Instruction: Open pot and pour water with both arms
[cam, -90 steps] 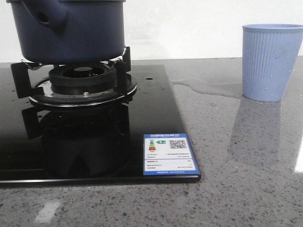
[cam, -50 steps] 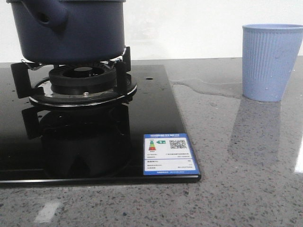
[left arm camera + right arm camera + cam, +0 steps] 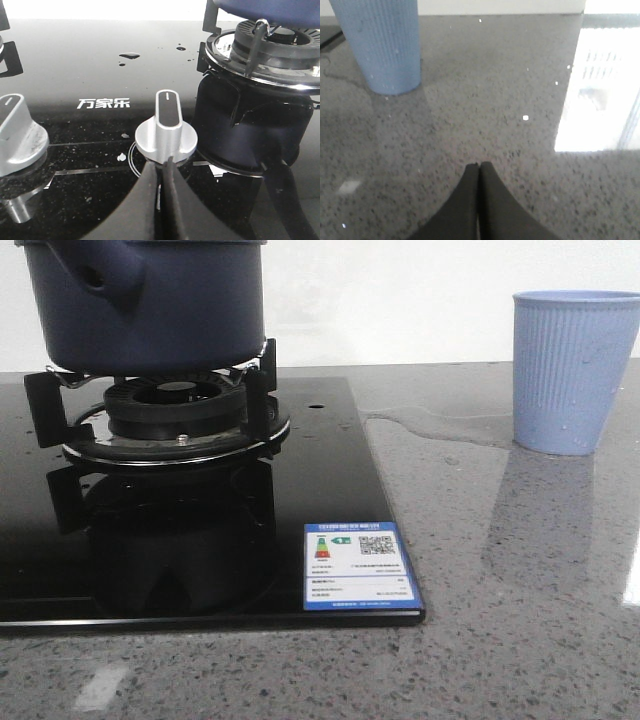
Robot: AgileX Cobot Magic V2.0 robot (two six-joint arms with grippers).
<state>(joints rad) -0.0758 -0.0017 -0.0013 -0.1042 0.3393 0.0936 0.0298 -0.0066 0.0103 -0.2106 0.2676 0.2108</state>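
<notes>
The dark navy pot (image 3: 150,305) stands on the burner grate (image 3: 165,415) at the left in the front view, its stubby handle (image 3: 105,275) pointing toward me; its top is cut off, so any lid is out of view. A film of water (image 3: 430,425) lies on the counter beside the pale blue ribbed cup (image 3: 572,370). No gripper shows in the front view. My left gripper (image 3: 164,162) is shut and empty, just in front of a silver stove knob (image 3: 166,132). Over bare grey counter my right gripper (image 3: 479,166) is shut and empty, with the cup (image 3: 380,45) well ahead of it.
The black glass hob (image 3: 330,470) carries a blue label (image 3: 358,566) at its front corner. A second silver knob (image 3: 15,135) sits beside the first. Droplets (image 3: 129,55) dot the glass. A bright window reflection (image 3: 600,85) lies on the counter.
</notes>
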